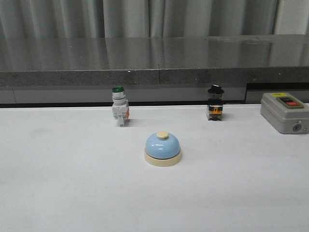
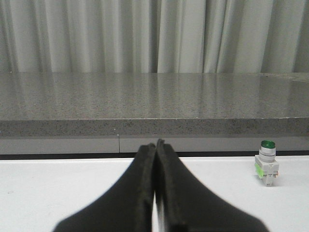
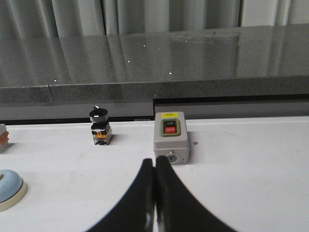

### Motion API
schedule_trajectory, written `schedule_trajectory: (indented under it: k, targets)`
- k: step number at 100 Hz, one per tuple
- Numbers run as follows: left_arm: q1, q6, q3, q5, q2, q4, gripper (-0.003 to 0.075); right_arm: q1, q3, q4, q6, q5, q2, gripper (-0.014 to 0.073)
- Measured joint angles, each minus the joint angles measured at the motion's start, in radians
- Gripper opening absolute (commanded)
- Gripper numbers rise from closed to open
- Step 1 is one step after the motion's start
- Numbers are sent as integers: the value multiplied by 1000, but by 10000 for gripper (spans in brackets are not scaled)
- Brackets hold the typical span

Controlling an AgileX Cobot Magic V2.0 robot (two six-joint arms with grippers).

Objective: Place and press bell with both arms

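Observation:
The light-blue bell (image 1: pixel 162 148) with a cream base and cream button stands upright on the white table (image 1: pixel 58 183), near the middle. Its edge also shows in the right wrist view (image 3: pixel 8 188). Neither arm shows in the front view. My left gripper (image 2: pixel 155 145) is shut and empty, well above the table, with the bell out of its view. My right gripper (image 3: pixel 154 162) is shut and empty, well above the table, apart from the bell and pointing toward the grey box.
A green-capped white push-button switch (image 1: pixel 119 107) stands behind the bell to the left, and shows in the left wrist view (image 2: pixel 267 163). A black knob switch (image 1: pixel 215 103) stands behind to the right. A grey box with a red button (image 1: pixel 285 112) sits at the far right. A grey stone ledge (image 1: pixel 154 60) runs along the back.

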Motion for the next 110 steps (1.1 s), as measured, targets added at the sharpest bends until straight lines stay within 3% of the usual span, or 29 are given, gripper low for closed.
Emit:
schedule_trajectory:
  k: [37,110]
  targets:
    - [0,0,0,0,0,0,-20,0,45,-1,2,-79,0,-60]
    - [0,0,0,0,0,0,-20,0,45,-1,2,-81,0,-60]
